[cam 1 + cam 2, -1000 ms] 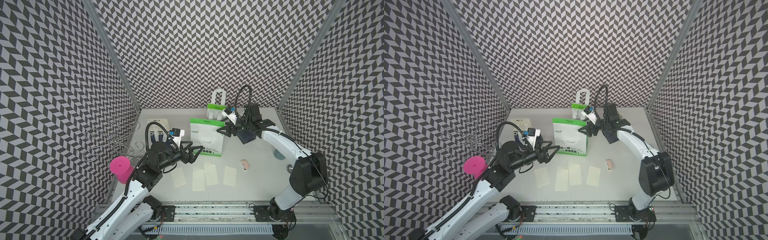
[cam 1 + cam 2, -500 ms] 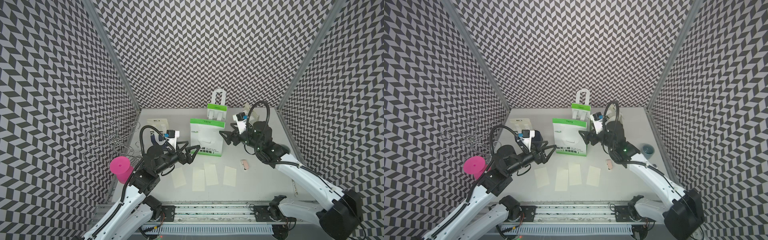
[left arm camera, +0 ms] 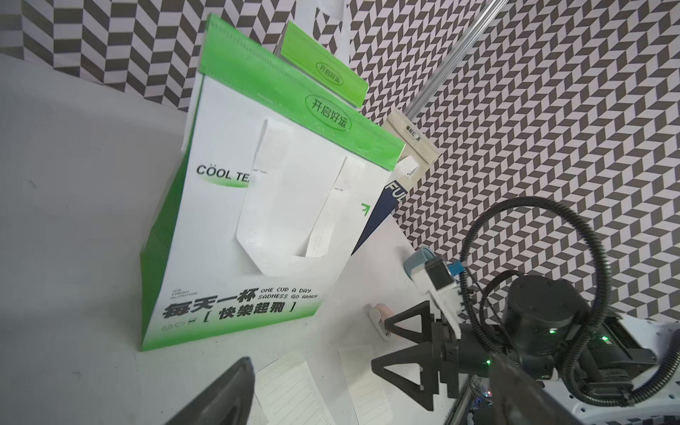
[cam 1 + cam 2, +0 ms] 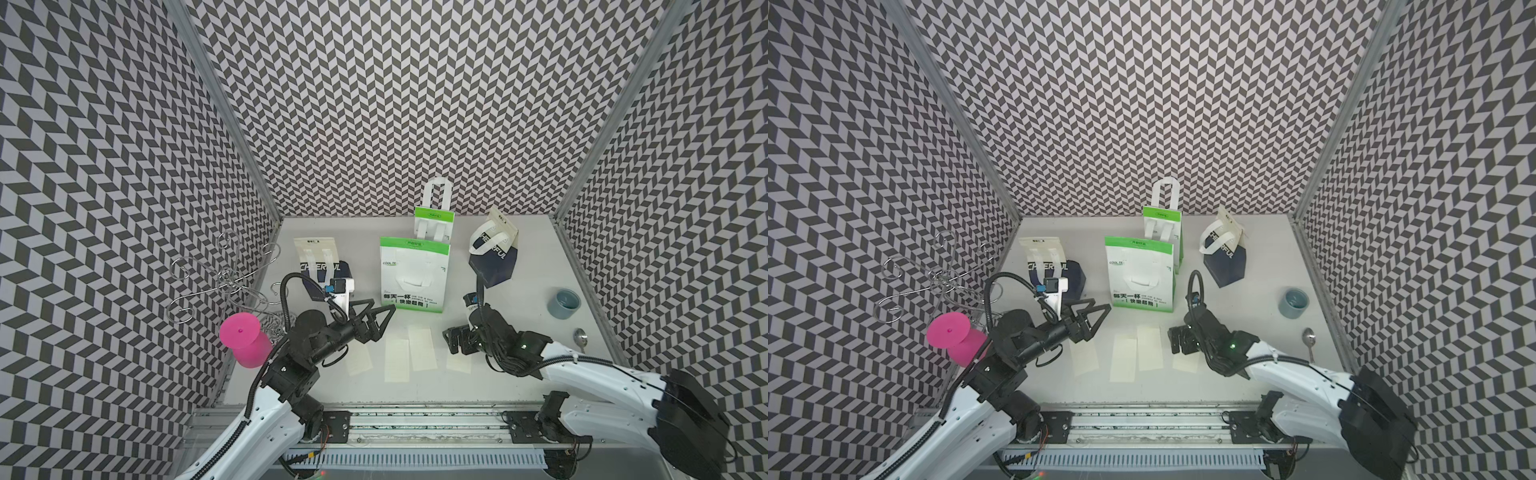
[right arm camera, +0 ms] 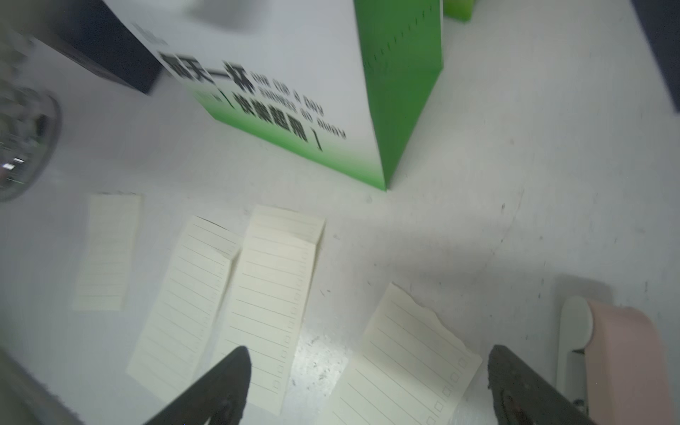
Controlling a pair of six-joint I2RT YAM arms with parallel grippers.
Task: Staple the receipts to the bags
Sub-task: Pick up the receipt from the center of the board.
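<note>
- Since nothing is stapled yet, the receipts (image 4: pixel 422 347) lie flat on the bench (image 4: pixel 361 232) before the bags (image 4: pixel 413 274), within easy reach.
- Left gripper (image 4: pixel 384 324) and right gripper (image 4: pixel 449 341) hover, jaws spread, empty.

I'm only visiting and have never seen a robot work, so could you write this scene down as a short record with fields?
Bags: front green bag, rear green bag, navy bag by left arm, navy bag by right arm
Paper: four receipts, loose on the table
Tool: pink stapler, unheld
Left gripper: open, empty, near front green bag
Right gripper: open, empty, over receipt nearest stapler
Extras: pink cup, wire rack, grey cup, spoon
</note>
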